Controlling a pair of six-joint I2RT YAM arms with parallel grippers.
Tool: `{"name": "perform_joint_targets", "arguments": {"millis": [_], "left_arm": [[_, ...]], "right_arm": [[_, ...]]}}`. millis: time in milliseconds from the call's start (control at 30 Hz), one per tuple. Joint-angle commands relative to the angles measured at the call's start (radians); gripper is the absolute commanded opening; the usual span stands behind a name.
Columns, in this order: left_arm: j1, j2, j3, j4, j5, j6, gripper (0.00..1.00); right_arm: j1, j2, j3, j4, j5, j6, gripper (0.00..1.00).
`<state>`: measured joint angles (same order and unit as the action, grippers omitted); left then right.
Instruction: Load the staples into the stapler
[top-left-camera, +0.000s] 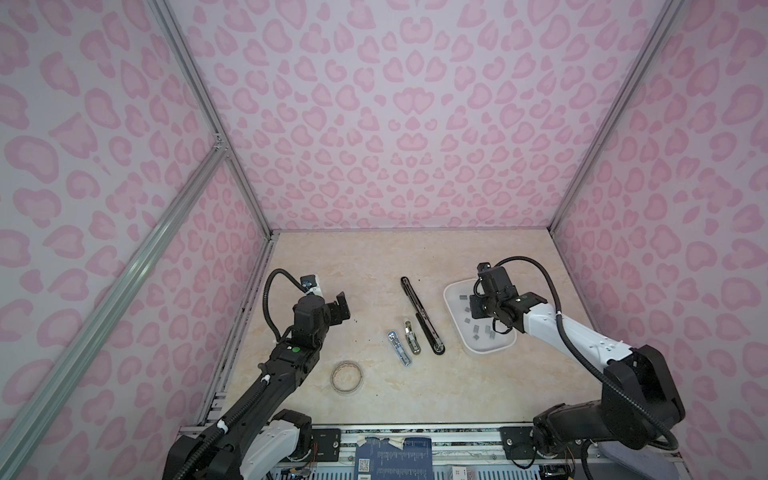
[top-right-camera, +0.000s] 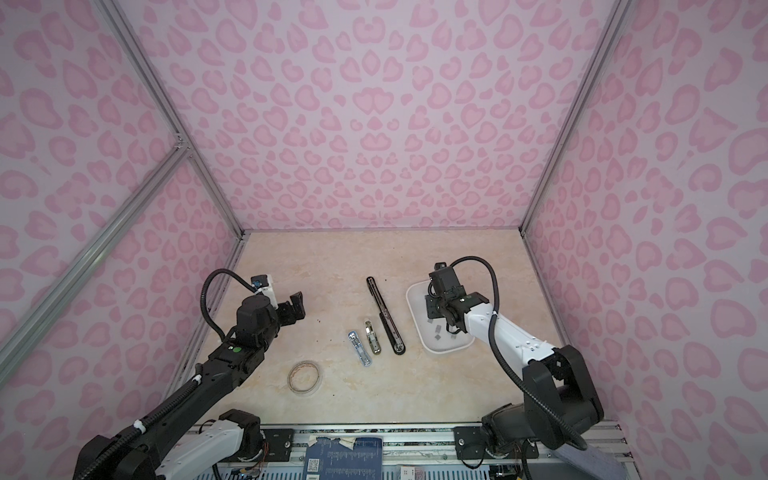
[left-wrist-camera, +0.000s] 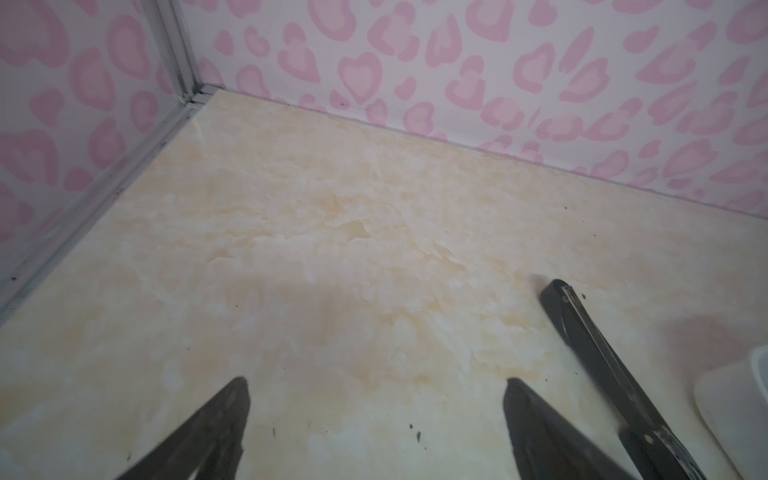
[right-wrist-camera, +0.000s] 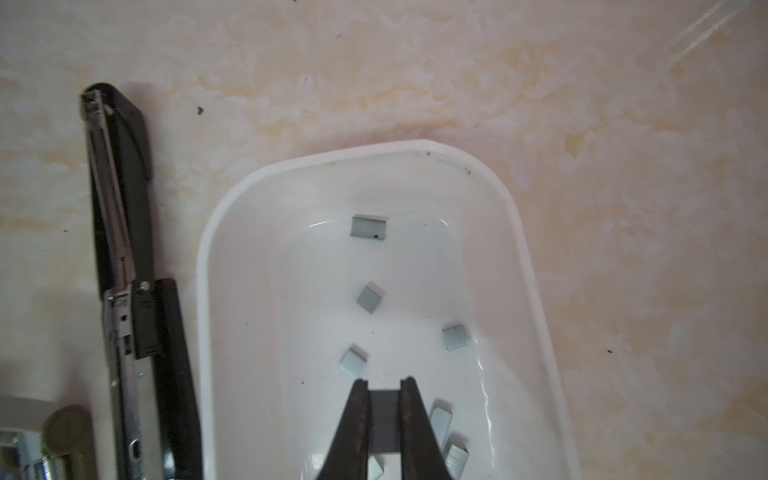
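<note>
A long black stapler (top-left-camera: 419, 316) (top-right-camera: 385, 316) lies opened flat at mid-table, its metal channel facing up (right-wrist-camera: 120, 266). To its right stands a white tray (top-left-camera: 451, 291) (right-wrist-camera: 365, 151) with several loose grey staples (right-wrist-camera: 369, 227) scattered inside. My right gripper (right-wrist-camera: 384, 384) (top-left-camera: 475, 309) is above the tray, shut on one grey staple strip (right-wrist-camera: 384, 415) pinched between its fingers. My left gripper (top-left-camera: 343, 306) (left-wrist-camera: 376, 382) hovers over bare table to the left of the stapler, open and holding nothing.
Two small staplers, one light blue and one olive (top-left-camera: 411, 337), lie just left of the black one. A roll of clear tape (top-left-camera: 348, 376) sits at the front left. Pink-patterned walls close in three sides.
</note>
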<state>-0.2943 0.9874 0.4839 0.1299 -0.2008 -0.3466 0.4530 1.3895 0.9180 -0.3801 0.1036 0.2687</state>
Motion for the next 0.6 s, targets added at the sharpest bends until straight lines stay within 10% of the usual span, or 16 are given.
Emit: {"name": "perform_joint_targets", "arguments": {"millis": [0,367,567], "left_arm": [[0.001,0.001,-0.02,0.14,0.243,-0.005,0.96],[-0.04,0.083,-0.063,0.346,0.573,0.021,0.98],[-0.106,0.027,-0.09,0.351,0.578,0.078,0.99]], "right_arm": [[0.05,-0.035,0.003,-0.029,0.023,0.022,0.09],[0.356,-0.055,-0.017,0.065,0.11,0.204,0.06],[0.458,0.014,-0.036,0.171,0.123,0.274,0.05]]}}
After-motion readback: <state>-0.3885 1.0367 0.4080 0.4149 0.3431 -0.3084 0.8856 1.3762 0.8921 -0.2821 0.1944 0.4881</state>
